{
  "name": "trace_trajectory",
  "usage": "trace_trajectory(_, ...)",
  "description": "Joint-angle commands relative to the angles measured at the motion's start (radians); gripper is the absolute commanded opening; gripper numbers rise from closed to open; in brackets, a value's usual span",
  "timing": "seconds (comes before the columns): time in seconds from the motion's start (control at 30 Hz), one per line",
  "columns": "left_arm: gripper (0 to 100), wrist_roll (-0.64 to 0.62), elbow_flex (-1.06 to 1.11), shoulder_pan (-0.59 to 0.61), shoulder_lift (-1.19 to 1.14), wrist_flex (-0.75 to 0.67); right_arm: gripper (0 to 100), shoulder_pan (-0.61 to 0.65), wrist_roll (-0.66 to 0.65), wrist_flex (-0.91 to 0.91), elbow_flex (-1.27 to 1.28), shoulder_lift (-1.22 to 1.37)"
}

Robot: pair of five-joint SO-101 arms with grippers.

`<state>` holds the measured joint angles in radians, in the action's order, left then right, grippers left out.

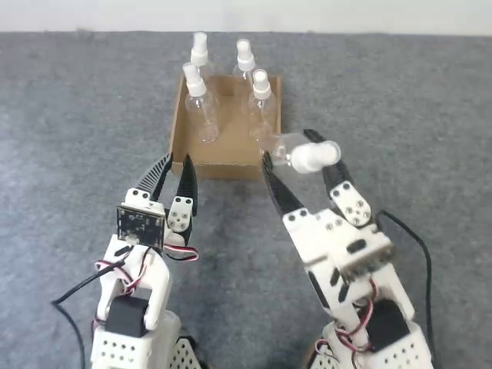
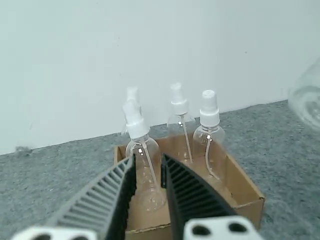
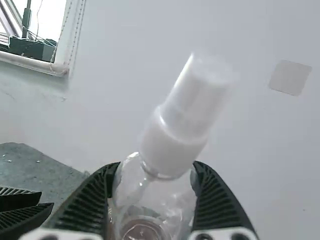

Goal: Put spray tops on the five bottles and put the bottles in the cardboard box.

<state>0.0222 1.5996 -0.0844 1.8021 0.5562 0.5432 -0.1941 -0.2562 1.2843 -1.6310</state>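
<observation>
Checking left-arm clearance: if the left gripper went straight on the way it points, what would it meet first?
Likely the near wall of the cardboard box, by its left corner. If the left gripper rides above that wall, it would meet the near-left bottle inside. Height is unclear.

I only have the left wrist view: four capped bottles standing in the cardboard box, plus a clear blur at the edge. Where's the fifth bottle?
Observer: The right gripper is shut on the fifth bottle, held tilted by the near right corner of the cardboard box.
Operator: Is its spray top on?
Observer: Yes. The right wrist view shows a white spray top seated on its neck.
Operator: Is the left gripper in the way?
Observer: Probably not. In the high view the left gripper sits open by the box's near left corner, apart from the held bottle.
</observation>
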Motion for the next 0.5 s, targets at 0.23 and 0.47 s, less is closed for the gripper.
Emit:
trace_trajectory(0.23, 8, 0.009, -0.015, 0.005, 0.018, -0.038, 0.7, 0.013, 0.011, 0.193, -0.247, 0.432)
trace_trajectory(0.47, 8, -0.041, -0.015, 0.092, 0.018, -0.087, 0.7, 0.013, 0.011, 0.326, -0.252, 0.631)
